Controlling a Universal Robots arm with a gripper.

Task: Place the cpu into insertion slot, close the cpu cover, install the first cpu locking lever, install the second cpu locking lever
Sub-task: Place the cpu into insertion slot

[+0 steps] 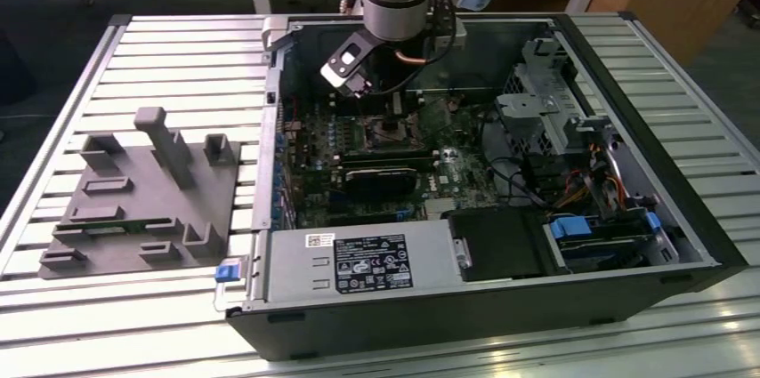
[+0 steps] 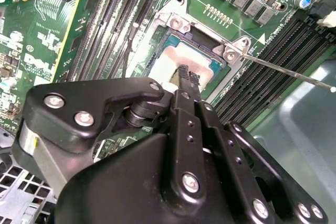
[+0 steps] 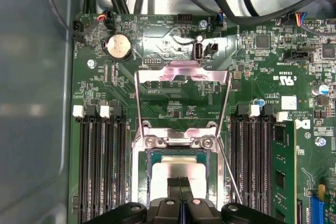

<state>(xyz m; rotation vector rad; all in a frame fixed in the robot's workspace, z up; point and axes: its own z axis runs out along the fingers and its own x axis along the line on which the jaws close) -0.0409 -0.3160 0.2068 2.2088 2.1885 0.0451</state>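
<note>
Silver-grey cpu flat inside insertion slot, square to the rim as far as visible in both wrist views. Pincer right over chip centre, fingertips pressed together, nothing visible between them. Touching the chip top or just above it: cannot tell. Cpu cover tipped back and open, well off the slot, not yet closed. Locking lever a thin wire out over the memory slots, not latched.

Reads as the tail end of the placement step. To do it well: stay vertical, no sideways drag across the chip, no extra push onto the contacts below. Check all four chip edges level inside the rim, no corner riding high.

Tight all round. Hinge bracket with two screws just beside one chip edge, open cover beyond it, memory slots on both flanks, green memory module standing on one side. Lever wire near the pincer linkage: likely snag point. Best room probably straight up through the open side of the computer case. Cable bundles further off. Case on slatted aluminium surface, grey fixture block at the exterior view's left, well apart.
</note>
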